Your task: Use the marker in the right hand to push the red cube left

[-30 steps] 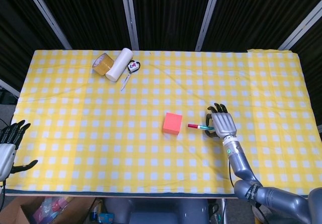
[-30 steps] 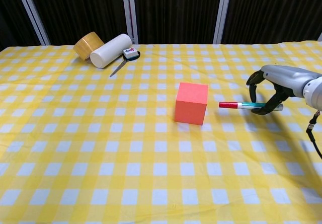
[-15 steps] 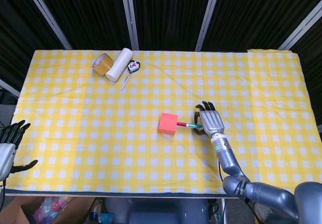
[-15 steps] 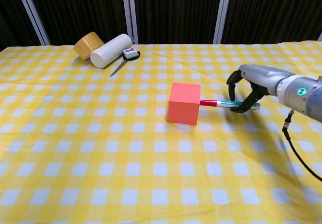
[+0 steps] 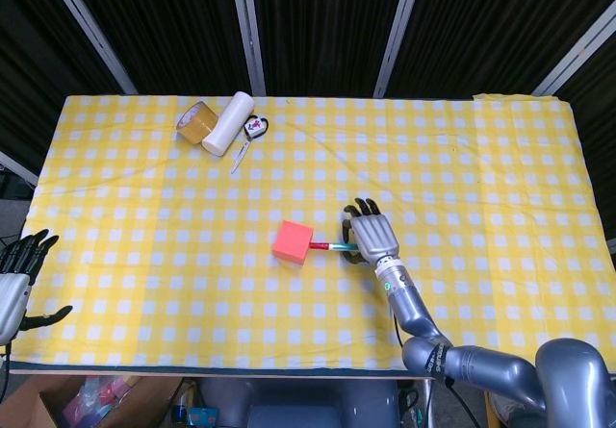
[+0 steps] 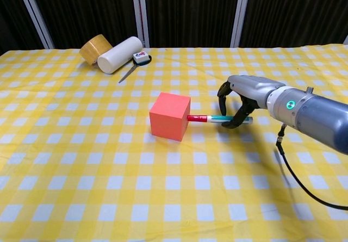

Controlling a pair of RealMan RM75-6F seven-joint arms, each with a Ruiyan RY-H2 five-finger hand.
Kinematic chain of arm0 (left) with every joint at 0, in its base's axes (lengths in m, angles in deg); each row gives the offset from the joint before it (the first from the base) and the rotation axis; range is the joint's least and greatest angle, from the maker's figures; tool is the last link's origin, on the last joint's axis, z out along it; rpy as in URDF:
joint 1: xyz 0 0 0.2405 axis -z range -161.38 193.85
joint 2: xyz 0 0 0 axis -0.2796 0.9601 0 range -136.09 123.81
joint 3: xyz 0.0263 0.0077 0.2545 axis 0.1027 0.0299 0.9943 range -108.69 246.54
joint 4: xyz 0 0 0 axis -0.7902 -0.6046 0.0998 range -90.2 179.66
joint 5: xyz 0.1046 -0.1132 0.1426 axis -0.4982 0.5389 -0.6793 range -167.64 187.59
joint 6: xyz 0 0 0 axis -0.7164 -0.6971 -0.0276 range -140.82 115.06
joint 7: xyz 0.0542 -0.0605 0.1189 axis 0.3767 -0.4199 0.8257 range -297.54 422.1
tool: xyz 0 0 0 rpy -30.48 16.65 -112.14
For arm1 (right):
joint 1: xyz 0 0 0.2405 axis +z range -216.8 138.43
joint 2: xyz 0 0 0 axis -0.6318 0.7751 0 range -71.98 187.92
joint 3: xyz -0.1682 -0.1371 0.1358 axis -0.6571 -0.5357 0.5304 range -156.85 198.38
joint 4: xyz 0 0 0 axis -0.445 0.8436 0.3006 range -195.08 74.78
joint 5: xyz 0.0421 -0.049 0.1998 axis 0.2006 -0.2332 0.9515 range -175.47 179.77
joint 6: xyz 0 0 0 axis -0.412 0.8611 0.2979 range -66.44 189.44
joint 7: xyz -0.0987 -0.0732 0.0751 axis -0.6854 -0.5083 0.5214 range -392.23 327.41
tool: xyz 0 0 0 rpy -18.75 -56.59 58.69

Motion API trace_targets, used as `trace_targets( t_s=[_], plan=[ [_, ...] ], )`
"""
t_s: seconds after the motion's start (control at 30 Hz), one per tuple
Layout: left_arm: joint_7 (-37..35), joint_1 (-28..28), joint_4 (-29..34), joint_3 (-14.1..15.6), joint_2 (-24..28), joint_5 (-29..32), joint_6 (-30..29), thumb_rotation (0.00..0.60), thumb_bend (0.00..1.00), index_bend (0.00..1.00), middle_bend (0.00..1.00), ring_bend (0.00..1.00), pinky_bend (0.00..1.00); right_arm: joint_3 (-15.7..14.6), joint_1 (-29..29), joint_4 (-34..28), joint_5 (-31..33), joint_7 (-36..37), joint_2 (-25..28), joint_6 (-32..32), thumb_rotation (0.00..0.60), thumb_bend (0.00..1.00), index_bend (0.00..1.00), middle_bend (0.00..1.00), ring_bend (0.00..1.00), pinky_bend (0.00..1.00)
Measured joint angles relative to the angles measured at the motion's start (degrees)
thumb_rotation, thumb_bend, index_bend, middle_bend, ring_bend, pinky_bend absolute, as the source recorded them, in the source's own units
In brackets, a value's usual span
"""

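Right hand [image 6: 239, 103] grips the slim teal-barrelled marker with a red cap [image 6: 217, 118], fingers curled around the barrel's rear half. Marker lies roughly level, just above the yellow-and-white checked cloth covering the table [image 6: 81, 187]; red cap end points left and touches the right face of the red foam cube [image 6: 170, 116].

Cube stands on the cloth near mid-table, slightly nearer the front edge than the back edge in the head view [image 5: 292, 242], turned a little askew to the check pattern. Marker [image 5: 332, 246] and right hand [image 5: 372, 237] sit immediately to its right, with the grey forearm running back to the front edge.

Left hand [image 5: 13, 279] hangs off the table beyond the front-left corner, fingers spread, holding nothing (head view only; the chest view does not show it).

Back-left area of the table: a mustard-yellow tape roll on its side [image 6: 95, 49] touching a white cylinder lying on its side [image 6: 119, 55]; just right of these a small white tape measure [image 6: 142, 57] with a thin grey blade-like piece [image 6: 128, 72] beside it, identity unclear.
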Motion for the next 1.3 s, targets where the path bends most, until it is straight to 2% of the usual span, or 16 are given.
trace_targets(
  t_s=[0.27,0.67,0.97,1.3],
  plan=[
    [0.2,0.0,0.0,0.0,0.0,0.0,0.0,0.600,0.00,0.00,0.00,0.00,0.00,-0.8,-1.2,-1.9,0.1,-1.3,0.9,3.0,0.600,0.37,0.60,0.21,0.00,0.00],
    [0.2,-0.1,0.1,0.2,0.0,-0.6,-0.4,0.600,0.00,0.00,0.00,0.00,0.00,-2.5,-4.9,-8.4,1.9,-5.1,2.3,10.3,0.600,0.37,0.60,0.21,0.00,0.00],
    [-0.4,-0.1,0.2,0.1,0.3,-0.2,-0.3,0.600,0.00,0.00,0.00,0.00,0.00,-0.9,-4.6,-8.3,3.1,-6.9,-0.5,12.6,0.600,0.37,0.60,0.21,0.00,0.00],
    [-0.8,0.1,0.8,0.3,1.2,0.3,0.8,0.600,0.00,0.00,0.00,0.00,0.00,1.8,-1.7,-4.2,6.3,-8.4,-5.2,10.4,0.600,0.37,0.60,0.21,0.00,0.00]
  ],
)
